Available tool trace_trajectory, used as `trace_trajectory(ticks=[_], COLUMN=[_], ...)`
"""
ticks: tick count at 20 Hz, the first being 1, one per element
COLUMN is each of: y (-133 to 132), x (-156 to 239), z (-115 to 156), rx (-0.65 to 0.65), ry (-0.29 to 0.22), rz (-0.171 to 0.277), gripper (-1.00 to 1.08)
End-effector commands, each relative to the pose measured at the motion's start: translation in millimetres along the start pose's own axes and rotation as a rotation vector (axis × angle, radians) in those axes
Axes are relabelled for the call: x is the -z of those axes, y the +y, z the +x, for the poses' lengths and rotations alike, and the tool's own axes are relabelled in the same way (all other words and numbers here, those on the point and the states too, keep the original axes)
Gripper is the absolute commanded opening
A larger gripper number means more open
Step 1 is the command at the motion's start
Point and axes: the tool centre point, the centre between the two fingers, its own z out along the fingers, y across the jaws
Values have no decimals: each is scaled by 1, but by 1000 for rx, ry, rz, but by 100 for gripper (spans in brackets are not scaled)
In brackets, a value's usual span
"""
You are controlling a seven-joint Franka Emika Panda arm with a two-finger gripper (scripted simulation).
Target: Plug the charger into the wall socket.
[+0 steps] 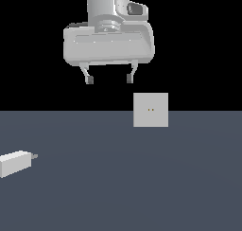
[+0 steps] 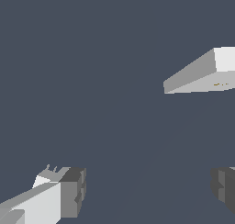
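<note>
Exterior view, left to right: the charger (image 1: pixel 15 163) lies on the grey floor (image 1: pixel 118 187) at the view's left edge, prongs toward the view's right. The gripper (image 1: pixel 109 78) hangs high above the floor, fingers spread apart, holding nothing. The wall socket (image 1: pixel 151 110) stands upright, well apart from the charger.
</note>
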Motion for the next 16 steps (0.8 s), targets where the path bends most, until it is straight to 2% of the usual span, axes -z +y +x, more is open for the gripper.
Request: trace_trajectory(ticks=[1,16], y=[-11,-84], x=[-7,-56], z=[-10,-65], rx=[-25,-192], ry=[6,43], rz=[-1,-6], gripper=[100,100])
